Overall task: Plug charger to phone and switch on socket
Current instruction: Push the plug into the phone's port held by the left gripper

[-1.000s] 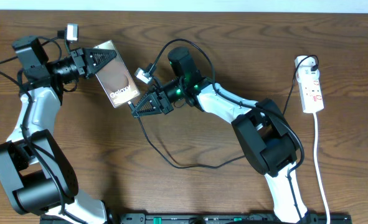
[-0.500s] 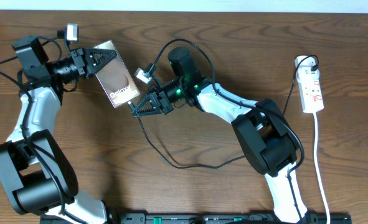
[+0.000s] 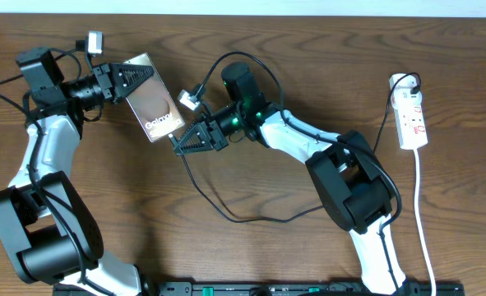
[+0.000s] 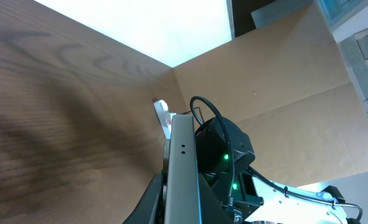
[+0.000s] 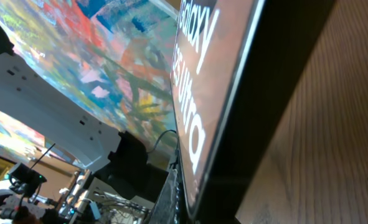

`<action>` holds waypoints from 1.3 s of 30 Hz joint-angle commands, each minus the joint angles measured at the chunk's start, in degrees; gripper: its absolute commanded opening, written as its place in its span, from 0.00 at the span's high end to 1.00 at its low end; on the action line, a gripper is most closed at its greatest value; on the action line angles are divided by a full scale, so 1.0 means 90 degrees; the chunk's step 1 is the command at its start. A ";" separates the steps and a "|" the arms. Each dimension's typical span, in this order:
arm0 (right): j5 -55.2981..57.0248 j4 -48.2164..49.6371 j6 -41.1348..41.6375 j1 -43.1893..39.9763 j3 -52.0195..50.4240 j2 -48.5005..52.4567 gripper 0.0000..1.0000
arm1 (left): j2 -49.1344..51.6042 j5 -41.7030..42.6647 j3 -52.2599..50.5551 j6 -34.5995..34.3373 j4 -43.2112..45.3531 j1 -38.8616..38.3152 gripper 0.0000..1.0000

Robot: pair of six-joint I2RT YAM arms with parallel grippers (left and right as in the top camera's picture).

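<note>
Phone (image 3: 154,108) held at its upper end on the left of the wooden table (image 3: 251,263), clamped by the left gripper (image 3: 140,78), right gripper (image 3: 177,145) pinched shut on the charger (image 3: 251,219) tip at the phone's lower corner, cable looped across to the socket (image 3: 412,115) lying far right.

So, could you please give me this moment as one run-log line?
left gripper: shut on phone | right gripper: shut on charger, tip at phone's lower edge | socket: apart from both arms, untouched
</note>
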 commanded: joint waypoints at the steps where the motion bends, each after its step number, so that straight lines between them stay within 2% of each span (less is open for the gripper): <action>1: 0.0180 0.0029 0.0078 0.0024 0.0063 0.0017 0.99 | -0.0151 0.0318 -0.0002 0.0058 0.0005 -0.0029 0.93; 32: 0.0192 0.0083 0.0202 -0.0056 0.0063 0.0017 0.99 | -0.0151 0.0323 -0.0002 0.0408 0.0012 -0.0267 0.92; 39: 0.0194 0.0758 0.0806 -0.0104 0.0063 0.0017 0.99 | -0.0151 0.0323 -0.0002 0.0566 0.0010 -0.0267 0.92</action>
